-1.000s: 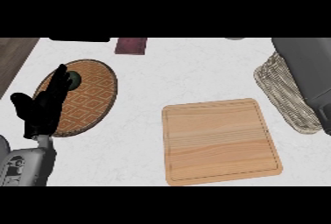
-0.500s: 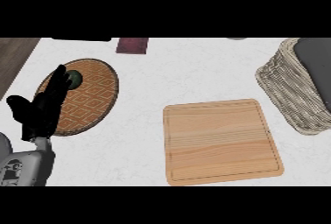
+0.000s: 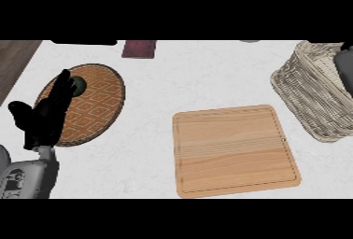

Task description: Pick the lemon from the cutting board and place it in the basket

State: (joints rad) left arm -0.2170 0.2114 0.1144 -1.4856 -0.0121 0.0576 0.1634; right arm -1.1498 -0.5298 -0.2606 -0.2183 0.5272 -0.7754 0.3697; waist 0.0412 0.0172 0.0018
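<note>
Head view: white surface w/ bare cutting board at centre.
Basket at R edge, R arm over it, hand and lemon hidden. L hand open, fingers straight, over patterned mat; dark red item at top.

The basket runs off the right edge, and a grey forearm over it hides only part of its inside; the right hand and the lemon cannot be seen. The left hand covers part of the patterned plate.
</note>
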